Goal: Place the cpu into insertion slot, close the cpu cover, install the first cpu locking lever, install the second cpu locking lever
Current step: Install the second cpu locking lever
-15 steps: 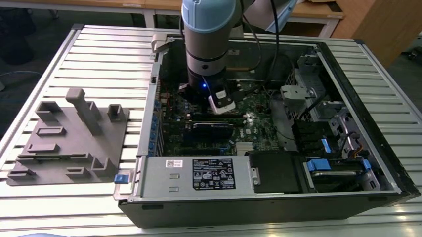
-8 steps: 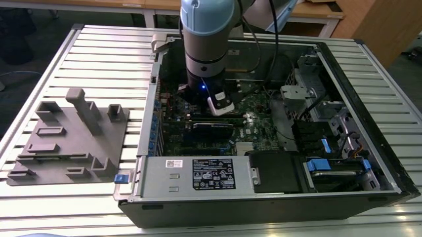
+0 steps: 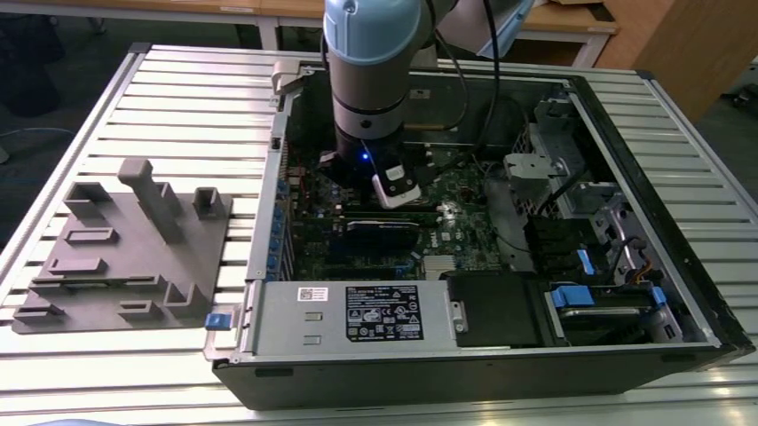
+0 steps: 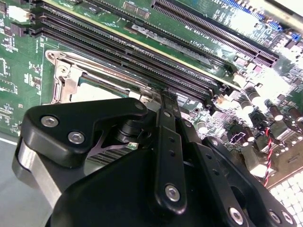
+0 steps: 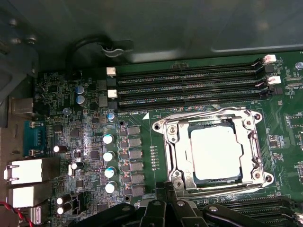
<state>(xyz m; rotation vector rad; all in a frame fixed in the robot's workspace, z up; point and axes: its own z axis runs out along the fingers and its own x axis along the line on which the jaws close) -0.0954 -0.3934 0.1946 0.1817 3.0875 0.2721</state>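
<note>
Open computer case [image 3: 474, 355] on slatted table [image 3: 177, 89]. Arm's gripper [image 3: 397, 191] low over motherboard [image 5: 71, 142]; finger state: shut, holding nothing. Cpu cover [image 5: 253, 142] shut over cpu [image 5: 215, 151], dull silver square seated in insertion slot [image 5: 195, 176].

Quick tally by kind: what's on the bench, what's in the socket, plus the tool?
PC case: 1
grey fixture: 1
cpu: 1
cpu cover: 1
gripper: 1
Total: 5
</note>
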